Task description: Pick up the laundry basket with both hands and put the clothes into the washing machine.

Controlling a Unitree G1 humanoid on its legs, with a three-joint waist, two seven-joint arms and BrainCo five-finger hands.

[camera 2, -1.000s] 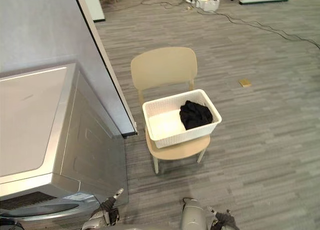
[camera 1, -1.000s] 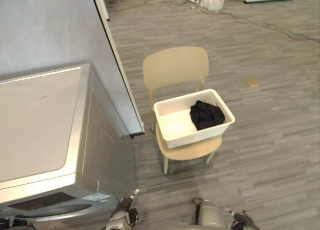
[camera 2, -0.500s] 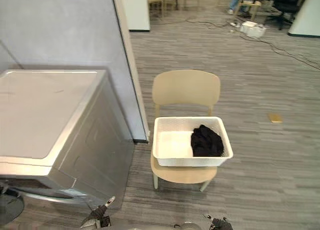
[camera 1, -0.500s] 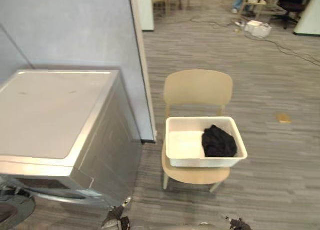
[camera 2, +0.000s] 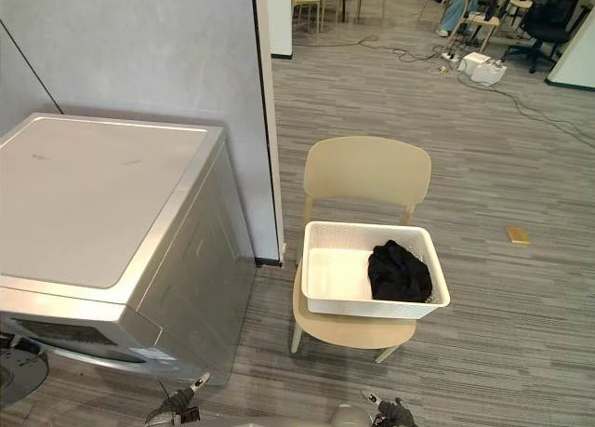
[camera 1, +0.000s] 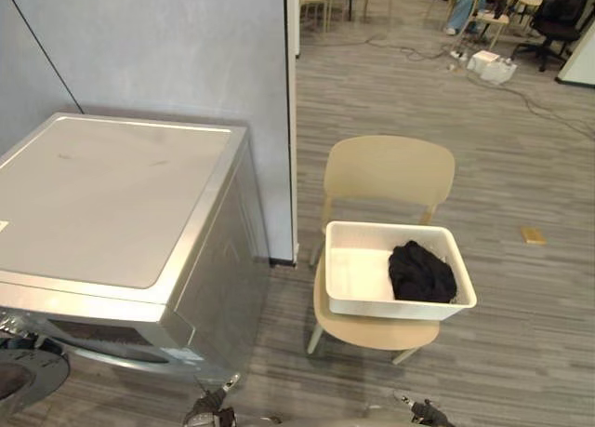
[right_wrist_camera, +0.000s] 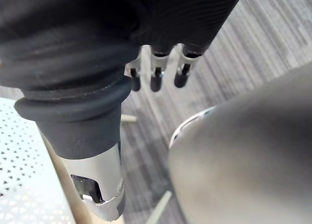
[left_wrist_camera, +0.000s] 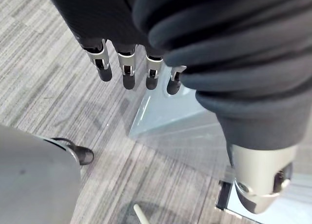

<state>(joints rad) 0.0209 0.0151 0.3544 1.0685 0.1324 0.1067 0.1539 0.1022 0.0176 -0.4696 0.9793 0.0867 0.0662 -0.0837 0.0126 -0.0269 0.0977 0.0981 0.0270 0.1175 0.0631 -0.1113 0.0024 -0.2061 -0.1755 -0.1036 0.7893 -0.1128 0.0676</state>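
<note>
A white laundry basket (camera 1: 390,307) sits on the seat of a beige chair (camera 1: 389,171), with a bundle of black clothes (camera 1: 422,272) in its right half. Left of the chair stands the silver washing machine (camera 1: 112,199), its flat lid down. My left hand (camera 1: 208,414) and right hand (camera 1: 424,413) hang low at the near edge, well short of the basket. In the wrist views the left hand's fingers (left_wrist_camera: 126,68) and the right hand's fingers (right_wrist_camera: 155,71) point down at the floor, relaxed and holding nothing.
A grey partition wall (camera 1: 186,46) rises behind the machine and ends beside the chair. A round dark part (camera 1: 23,380) sticks out low at the machine's front. A small tan piece (camera 1: 533,234) lies on the floor at right. A white box (camera 1: 493,66) with cables, chairs and a seated person are far back.
The whole picture has swung, so the camera has moved: machine and chair now appear more squarely in front. Basket, clothes and chair stay put. Both hands remain low.
</note>
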